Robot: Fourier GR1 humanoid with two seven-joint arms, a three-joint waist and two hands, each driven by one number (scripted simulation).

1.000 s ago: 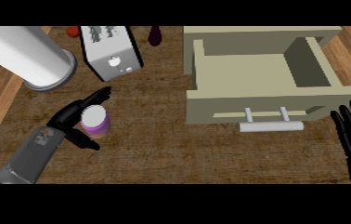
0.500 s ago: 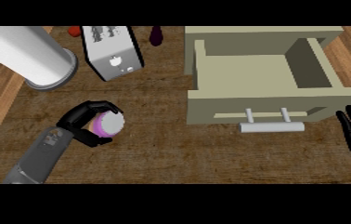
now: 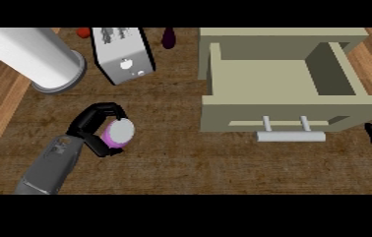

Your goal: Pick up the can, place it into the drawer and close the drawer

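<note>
The left hand (image 3: 94, 128) is wrapped around the can (image 3: 117, 133) at the lower left of the counter (image 3: 174, 157) — black fingers arch over the top of it and the thumb comes in from below, so the can sits clamped between them. The can shows a purple body and a pale grey lid, tilted so that the lid faces up and to the right. The grey forearm runs down from the hand to the lower left edge. Well apart from the can, at the right, the drawer (image 3: 280, 78) stands pulled open, its beige inside bare to view and its front panel carrying a pale bar handle (image 3: 291, 135) on two posts. Of the right hand (image 3: 369, 132) only a dark sliver shows at the right edge, just beside the drawer's front corner — I cannot tell how its fingers stand. Along the back of the counter are a large white cylinder (image 3: 36, 59), a toaster (image 3: 122, 54), a small red thing (image 3: 83, 32) and a dark purple thing (image 3: 169, 37).
</note>
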